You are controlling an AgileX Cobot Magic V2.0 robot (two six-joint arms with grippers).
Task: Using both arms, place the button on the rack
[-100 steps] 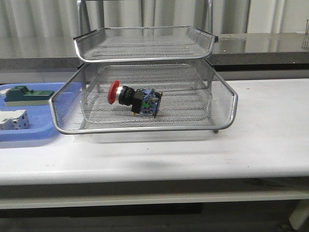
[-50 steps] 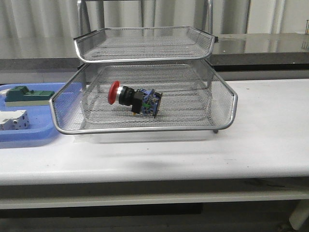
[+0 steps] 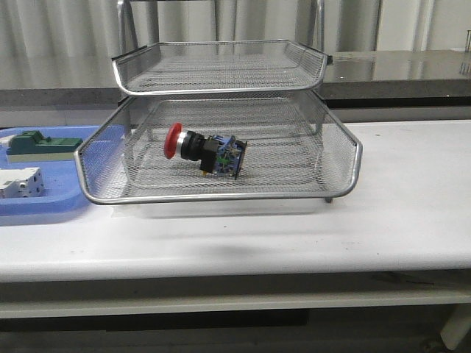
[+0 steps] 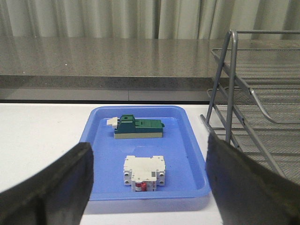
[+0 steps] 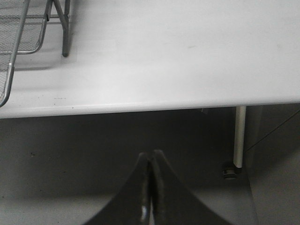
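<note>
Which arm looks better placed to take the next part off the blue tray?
The left. Its pincer is open and faces the flat blue plastic tray, where the white block lies. The right pincer is shut, off the white table's front edge, away from the tray.

No text, label, brand, number or sign could be read in any of the views. The white block in the blue tray carried small dark marks on its face in the left wrist view, too small to make out. The green block had a pale tag at one end, blank as far as could be seen. The button showed no lettering.
</note>
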